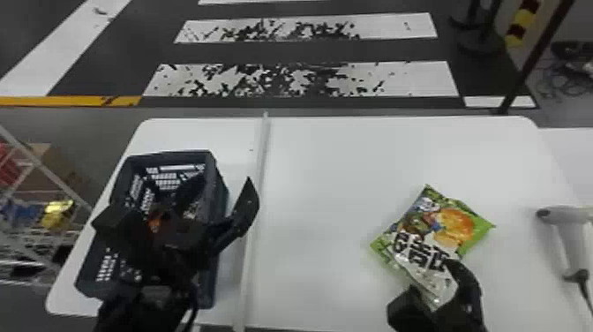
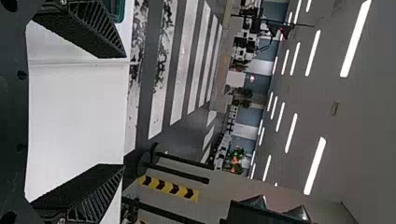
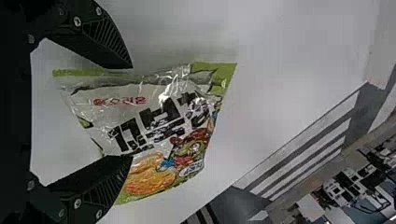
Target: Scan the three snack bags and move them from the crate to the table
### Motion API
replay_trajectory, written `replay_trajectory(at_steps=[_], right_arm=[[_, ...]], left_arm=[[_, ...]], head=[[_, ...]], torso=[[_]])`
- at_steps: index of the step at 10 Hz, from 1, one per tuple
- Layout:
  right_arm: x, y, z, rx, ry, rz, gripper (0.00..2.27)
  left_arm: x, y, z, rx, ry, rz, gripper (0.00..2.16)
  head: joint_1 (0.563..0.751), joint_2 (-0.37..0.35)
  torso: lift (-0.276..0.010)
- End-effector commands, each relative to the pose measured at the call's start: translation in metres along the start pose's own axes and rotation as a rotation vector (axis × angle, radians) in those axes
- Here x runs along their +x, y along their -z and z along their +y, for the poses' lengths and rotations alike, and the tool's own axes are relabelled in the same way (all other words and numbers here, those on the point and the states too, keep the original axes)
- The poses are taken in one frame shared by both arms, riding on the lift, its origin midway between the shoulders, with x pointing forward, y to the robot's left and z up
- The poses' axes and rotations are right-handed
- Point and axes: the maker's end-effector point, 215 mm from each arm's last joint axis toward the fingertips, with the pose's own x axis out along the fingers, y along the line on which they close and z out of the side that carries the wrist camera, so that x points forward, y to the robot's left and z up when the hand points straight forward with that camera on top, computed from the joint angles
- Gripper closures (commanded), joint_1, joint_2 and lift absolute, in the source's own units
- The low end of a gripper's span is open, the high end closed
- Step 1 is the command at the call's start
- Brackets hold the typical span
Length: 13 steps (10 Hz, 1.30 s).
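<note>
The left gripper [image 1: 174, 207], black with two flat fingers spread wide, is over the dark blue-grey, slotted plastic crate [image 1: 212, 176] on the left part of the white, round-cornered table [image 1: 331, 176]. Something orange [image 1: 154, 222] shows inside the crate, partly hidden by that gripper, too little to name. The right gripper [image 1: 429, 278], also black and two-fingered, stands wide open at the near end of a glossy green-and-white plastic snack bag [image 1: 445, 229] with a printed orange food picture. The bag lies on the table, unclamped, partly between the fingers, one of which overlaps it in the right wrist view. A long, pale strip [image 1: 253, 220] runs across the tabletop between crate and bag. Near the table's right side lies a light grey handheld scanner [image 1: 567, 234] with a dark cord.
</note>
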Motion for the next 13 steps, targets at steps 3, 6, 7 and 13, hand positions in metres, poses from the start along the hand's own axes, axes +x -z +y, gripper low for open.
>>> replay_trajectory(at_steps=[3,6,7,13], right_arm=[[0.008,-0.003,0.002,-0.054,-0.004,0.006,2.24],[0.003,-0.010,-0.009,0.017,-0.002,-0.051,2.24],[-0.004,-0.021,-0.024,0.081,0.011,-0.095,2.24],[-0.048,-0.085,-0.170,1.161,-0.127,-0.398,2.24]], left_arm=[[0.002,0.005,-0.001,-0.015,0.012,0.010,0.03],[0.003,0.008,-0.004,-0.027,0.027,0.013,0.03],[0.002,0.009,-0.006,-0.027,0.035,0.017,0.03],[0.001,0.009,-0.022,-0.030,0.061,0.015,0.03]], head=[[0.695,0.043],[0.695,0.046],[0.695,0.041],[0.695,0.005]], torso=[[-0.062],[-0.062],[-0.062],[-0.062]])
